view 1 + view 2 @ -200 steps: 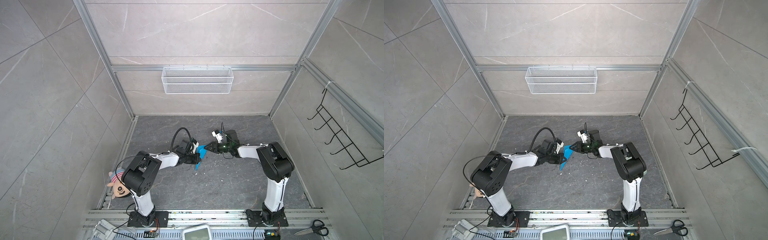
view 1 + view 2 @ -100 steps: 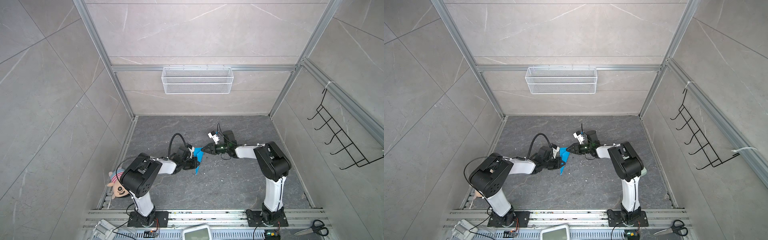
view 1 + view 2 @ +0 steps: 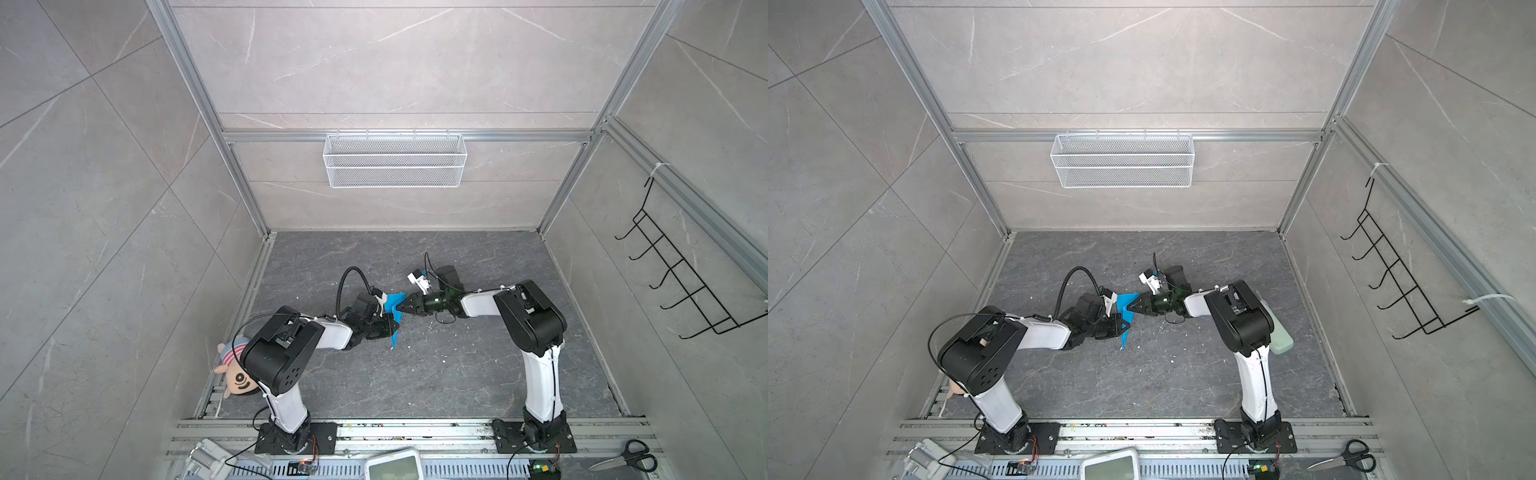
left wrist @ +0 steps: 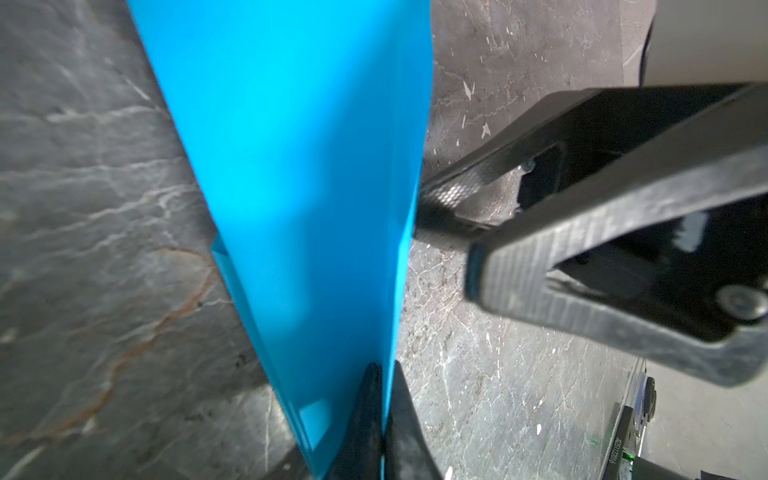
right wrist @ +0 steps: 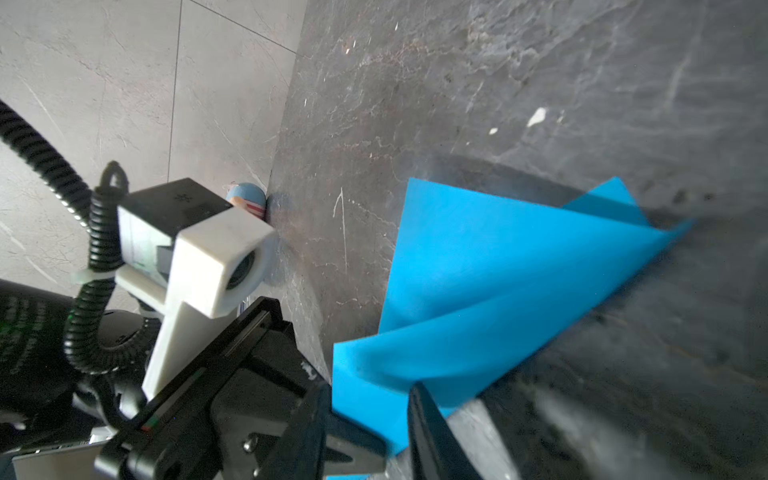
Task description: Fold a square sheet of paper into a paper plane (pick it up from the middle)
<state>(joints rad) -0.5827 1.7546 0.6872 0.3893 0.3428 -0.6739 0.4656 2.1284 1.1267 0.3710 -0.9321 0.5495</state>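
Midway across the grey table [image 3: 436, 374], folded blue paper [image 3: 395, 300] sits between both arms; only the left wrist view shows the left gripper [image 4: 380, 374] pinched tight on its edge; the right wrist view shows the right gripper [image 5: 370, 411] parted, straddling a corner.

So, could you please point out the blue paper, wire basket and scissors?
blue paper [image 5: 478, 257]: right wrist view, broad face.
wire basket [image 3: 395, 160]: in a top view, front mesh.
scissors [image 3: 620, 461]: in a top view, near pivot.
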